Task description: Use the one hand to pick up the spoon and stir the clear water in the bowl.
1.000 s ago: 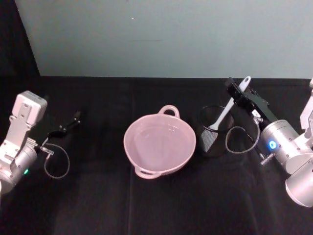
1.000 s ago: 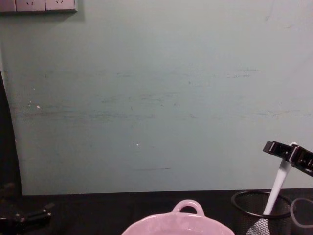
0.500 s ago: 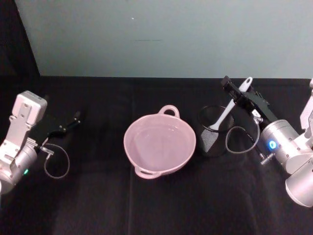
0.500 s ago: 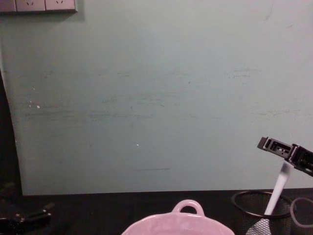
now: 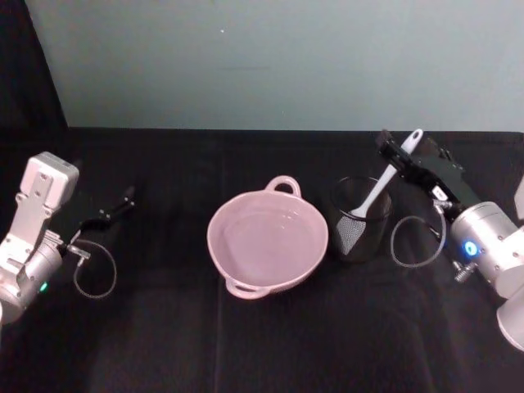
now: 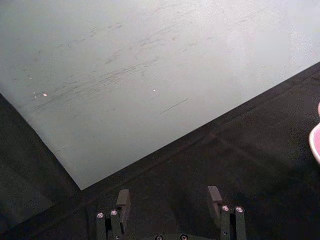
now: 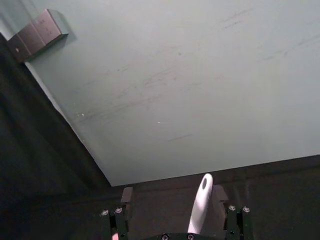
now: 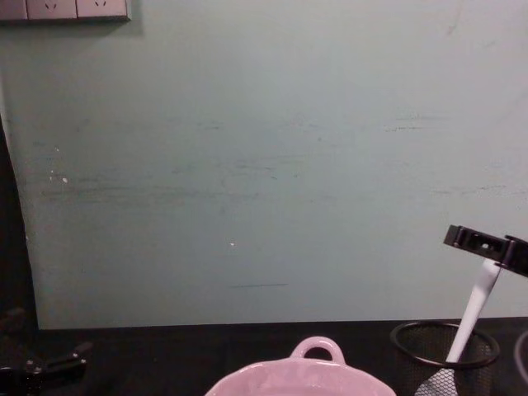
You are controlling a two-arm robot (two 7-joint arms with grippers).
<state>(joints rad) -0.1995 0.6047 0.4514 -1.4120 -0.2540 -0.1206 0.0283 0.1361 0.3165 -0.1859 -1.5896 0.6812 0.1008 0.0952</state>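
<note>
Spoon [image 5: 381, 187] stands in mesh cup [image 5: 360, 219], handle top now between right gripper [image 5: 399, 153] open fingers, not clamped; gripper shifted back over handle in 1 s. Bowl [image 5: 268, 240] beside cup. Left gripper [image 5: 115, 209] parked open.

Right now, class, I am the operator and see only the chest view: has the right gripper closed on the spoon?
Observer: No. The right wrist view shows the right gripper open, with the spoon handle between its fingers.
Operator: Where is the spoon's head?
Observer: In the head view it is down inside the mesh cup, just right of the bowl.
Operator: And the left gripper?
Observer: The left gripper is open and holds nothing, over the left side of the table.
</note>
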